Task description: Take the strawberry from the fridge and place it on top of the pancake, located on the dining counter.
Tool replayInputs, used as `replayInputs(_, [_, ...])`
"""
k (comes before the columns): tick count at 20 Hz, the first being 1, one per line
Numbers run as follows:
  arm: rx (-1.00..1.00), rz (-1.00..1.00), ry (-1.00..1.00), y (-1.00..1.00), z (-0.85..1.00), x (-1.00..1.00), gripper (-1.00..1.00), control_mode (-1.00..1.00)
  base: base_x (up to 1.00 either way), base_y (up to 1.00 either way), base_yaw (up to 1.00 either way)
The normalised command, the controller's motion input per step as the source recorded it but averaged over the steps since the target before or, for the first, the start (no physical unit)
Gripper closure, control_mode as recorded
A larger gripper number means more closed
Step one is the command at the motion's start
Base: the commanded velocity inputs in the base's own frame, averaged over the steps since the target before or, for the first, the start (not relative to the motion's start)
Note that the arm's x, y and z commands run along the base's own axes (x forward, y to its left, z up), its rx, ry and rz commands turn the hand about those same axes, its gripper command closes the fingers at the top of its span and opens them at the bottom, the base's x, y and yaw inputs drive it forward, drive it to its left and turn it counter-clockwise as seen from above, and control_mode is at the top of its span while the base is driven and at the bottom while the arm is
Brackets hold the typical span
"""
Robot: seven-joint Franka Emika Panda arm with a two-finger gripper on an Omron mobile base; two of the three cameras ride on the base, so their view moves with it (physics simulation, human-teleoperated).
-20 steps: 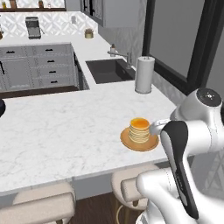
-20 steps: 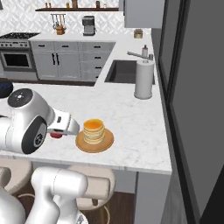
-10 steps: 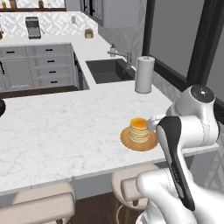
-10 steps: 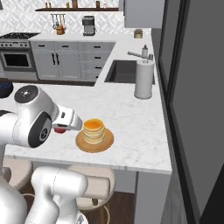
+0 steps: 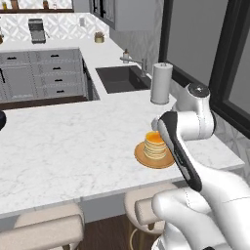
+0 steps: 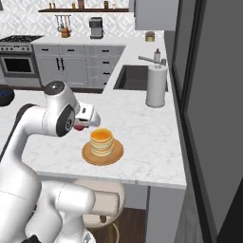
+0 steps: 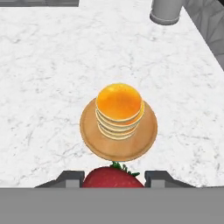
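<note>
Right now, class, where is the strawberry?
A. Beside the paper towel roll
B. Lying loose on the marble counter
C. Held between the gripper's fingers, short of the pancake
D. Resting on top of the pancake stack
C: in the hand view the strawberry sits between the gripper fingertips, with the pancake stack's top bare ahead of it.
</note>
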Motion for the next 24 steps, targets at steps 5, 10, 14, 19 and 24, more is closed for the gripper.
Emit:
replayInputs(5, [0.0, -0.02, 0.06, -0.07, -0.63, 1.0, 1.0, -1.0, 0.0, 0.0, 0.0])
replayInputs(10, [0.01, 0.0, 0.07, -0.23, -0.63, 0.87, 1.0, -1.0, 0.0, 0.0, 0.0])
replayInputs(14, [0.0, 0.0, 0.0, 0.0, -0.31, 0.23, 1.0, -1.0, 0.0, 0.0, 0.0])
replayInputs(19, [-0.01, 0.0, 0.01, 0.0, -0.2, 0.04, 1.0, -1.0, 0.0, 0.0, 0.0])
replayInputs(24, [-0.09, 0.0, 0.05, 0.0, -0.3, 0.01, 1.0, -1.0, 0.0, 0.0, 0.0])
